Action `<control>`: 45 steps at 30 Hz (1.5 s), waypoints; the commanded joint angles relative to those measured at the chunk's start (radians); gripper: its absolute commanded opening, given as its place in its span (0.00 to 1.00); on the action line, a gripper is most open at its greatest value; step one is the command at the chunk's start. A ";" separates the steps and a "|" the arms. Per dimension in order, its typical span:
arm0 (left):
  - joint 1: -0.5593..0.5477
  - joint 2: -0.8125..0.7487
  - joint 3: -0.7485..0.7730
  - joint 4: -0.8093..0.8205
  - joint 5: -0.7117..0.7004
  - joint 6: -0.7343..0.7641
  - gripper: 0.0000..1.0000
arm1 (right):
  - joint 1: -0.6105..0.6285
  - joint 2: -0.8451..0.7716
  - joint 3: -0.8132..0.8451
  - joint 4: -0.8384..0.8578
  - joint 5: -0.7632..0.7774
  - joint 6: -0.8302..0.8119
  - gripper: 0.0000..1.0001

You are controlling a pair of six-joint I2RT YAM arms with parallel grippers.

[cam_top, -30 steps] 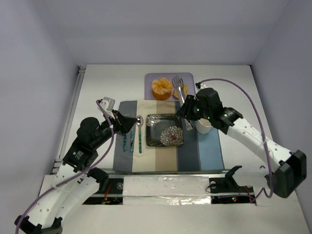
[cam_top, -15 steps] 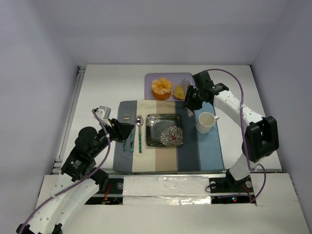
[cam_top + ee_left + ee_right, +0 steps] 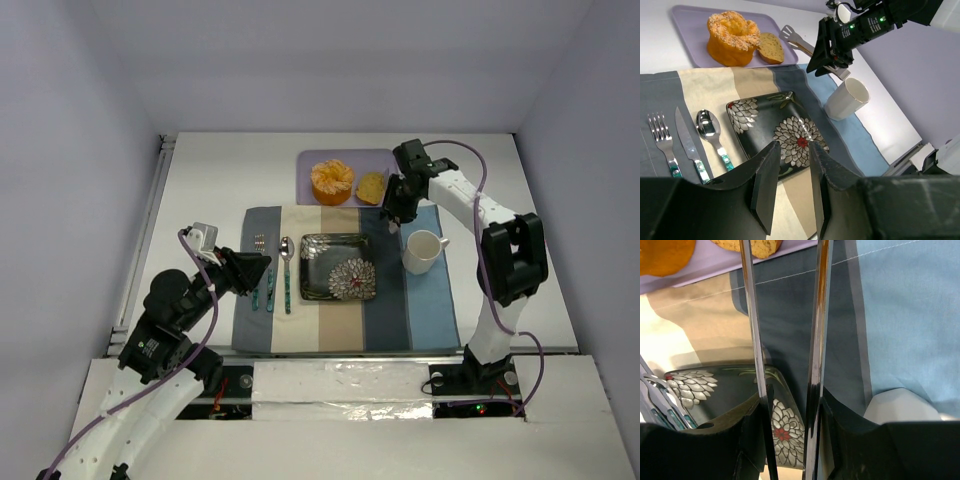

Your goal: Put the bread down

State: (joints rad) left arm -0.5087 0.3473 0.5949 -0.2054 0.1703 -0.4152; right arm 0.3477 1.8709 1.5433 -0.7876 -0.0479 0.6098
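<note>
Bread (image 3: 371,187), cropped in right wrist view, lies diagonally on tray's (image 3: 306,160) right half; right gripper (image 3: 792,407) clamps tongs (image 3: 816,340); left gripper (image 3: 792,146) part-open, empty.

So the whole setup sits on a plain white table (image 3: 200,180), and only 2 things lie straight on it. There's a lavender tray (image 3: 305,178) toward the far side, and a big striped placemat (image 3: 340,325) nearer the arms. It has 5 bands running left to right: grey, cream, tan, dark slate, light blue. The tray's near edge sits right up against the mat's far edge.
</note>
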 commanded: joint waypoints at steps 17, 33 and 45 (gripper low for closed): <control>-0.004 -0.008 -0.012 0.052 -0.011 0.012 0.27 | -0.001 0.016 -0.087 0.134 -0.067 0.001 0.25; -0.004 0.047 -0.014 0.052 -0.012 0.009 0.27 | 0.082 -0.504 -0.370 0.140 -0.135 0.008 0.20; -0.004 0.052 -0.012 0.046 -0.043 0.006 0.28 | 0.522 -0.665 -0.647 0.324 -0.090 0.287 0.20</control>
State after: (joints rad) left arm -0.5087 0.4019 0.5949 -0.2058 0.1448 -0.4152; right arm 0.8112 1.1950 0.9195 -0.6121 -0.1574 0.8097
